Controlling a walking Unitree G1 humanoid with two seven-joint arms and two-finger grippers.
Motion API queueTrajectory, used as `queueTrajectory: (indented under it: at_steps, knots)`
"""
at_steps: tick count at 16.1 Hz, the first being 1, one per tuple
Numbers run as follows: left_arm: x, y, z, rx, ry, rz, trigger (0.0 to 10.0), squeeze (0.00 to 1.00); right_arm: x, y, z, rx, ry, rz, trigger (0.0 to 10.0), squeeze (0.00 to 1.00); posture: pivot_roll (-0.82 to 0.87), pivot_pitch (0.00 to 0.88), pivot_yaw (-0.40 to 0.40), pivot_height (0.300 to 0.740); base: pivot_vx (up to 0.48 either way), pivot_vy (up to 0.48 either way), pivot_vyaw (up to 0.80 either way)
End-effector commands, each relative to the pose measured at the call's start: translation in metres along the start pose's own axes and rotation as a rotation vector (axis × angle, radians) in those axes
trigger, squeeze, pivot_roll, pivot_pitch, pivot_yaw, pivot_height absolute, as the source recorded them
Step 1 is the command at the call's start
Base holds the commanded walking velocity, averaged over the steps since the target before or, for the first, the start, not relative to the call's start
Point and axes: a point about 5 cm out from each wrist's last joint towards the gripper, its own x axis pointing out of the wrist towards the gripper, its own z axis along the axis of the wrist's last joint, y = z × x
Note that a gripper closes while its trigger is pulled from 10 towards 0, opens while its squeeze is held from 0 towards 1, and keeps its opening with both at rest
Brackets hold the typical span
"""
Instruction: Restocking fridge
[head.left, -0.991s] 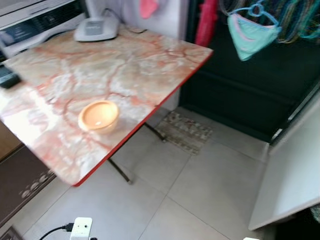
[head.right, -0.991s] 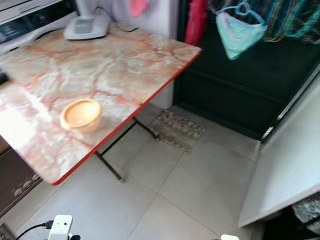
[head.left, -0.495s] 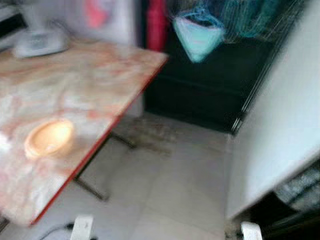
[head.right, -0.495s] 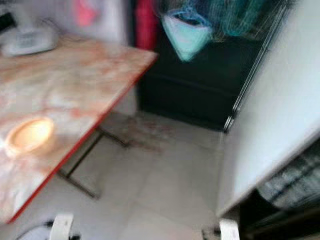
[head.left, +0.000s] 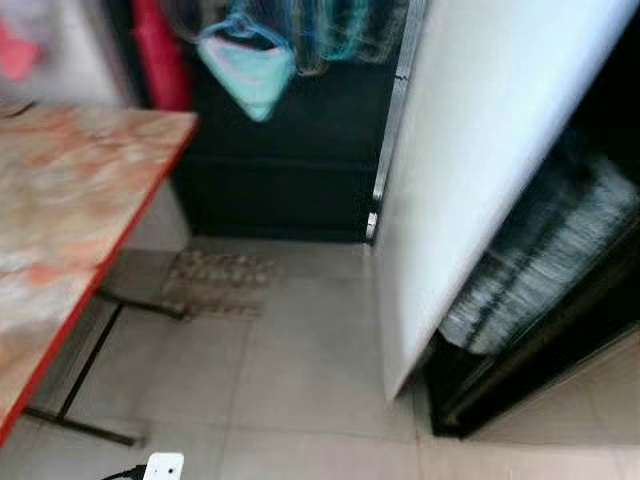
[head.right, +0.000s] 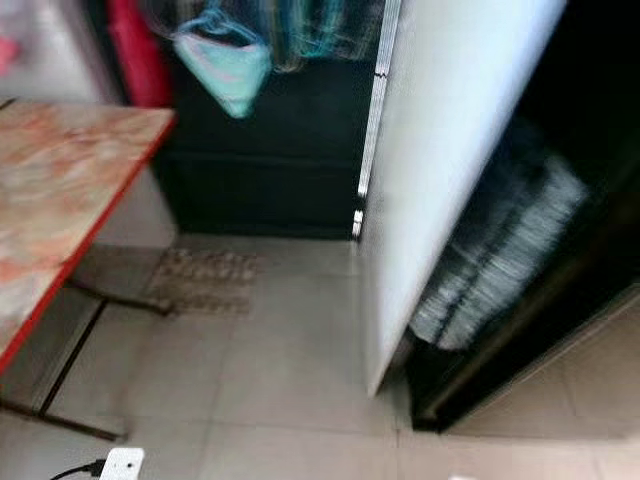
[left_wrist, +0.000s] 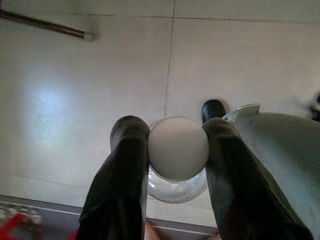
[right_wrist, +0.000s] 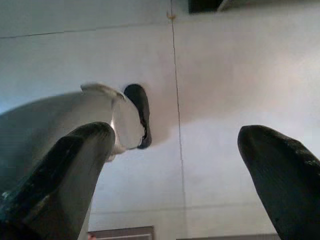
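Looks like the carrying leg of the restock: the left gripper (left_wrist: 172, 150) is clamped on a jar with a white lid (left_wrist: 178, 148), one black finger on each side of the lid, held high over the floor tiles (left_wrist: 90, 100). The right gripper (right_wrist: 175, 165) has its fingers wide apart with nothing between them, also high over the tiles.

A white panel (head.left: 470, 170) stands ahead, and everything else sits relative to it: a dark gap is right beside it on the robot's right, with something striped and blurry low down in it that I can't identify. The marble table (head.left: 70, 200) is well off on the panel's other side, with a small mat (head.left: 215, 285) on the floor between them.

My guess for the next move: step round the panel edge to reach the fridge, then lift the jar to a free shelf spot without clipping the panel.
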Motion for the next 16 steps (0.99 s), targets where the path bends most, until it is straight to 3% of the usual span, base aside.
queueTrajectory:
  at_steps: [1,6,10,13,16]
  knots:
    - [-0.001,0.004,-0.005,0.025,0.017,0.004,10.0,0.0,-0.001,0.001,-0.005,0.011,0.012,0.002,10.0,0.0,0.0,0.152,0.043,0.74,0.0,0.0,-0.8]
    - [0.002,-0.003,0.008,0.047,-0.013,-0.02,10.0,0.0,0.0,-0.002,0.001,-0.029,0.006,0.015,10.0,0.0,0.03,0.143,0.032,0.74,0.0,0.0,-0.8]
    - [0.0,-0.001,-0.003,0.068,0.021,-0.016,10.0,0.0,-0.001,-0.005,-0.003,-0.015,0.019,0.003,10.0,0.0,0.02,0.15,0.035,0.74,0.0,-0.076,-0.8]
    - [-0.001,0.0,-0.006,0.025,0.015,0.001,10.0,0.0,-0.002,-0.007,-0.004,-0.036,0.029,0.019,10.0,0.0,0.05,0.165,0.016,0.74,0.0,-0.11,-0.8]
    - [-0.001,0.0,-0.007,0.033,0.028,-0.001,10.0,0.0,-0.003,-0.008,-0.004,-0.043,0.024,0.018,10.0,0.0,0.04,0.168,0.018,0.74,0.0,0.0,-0.8]
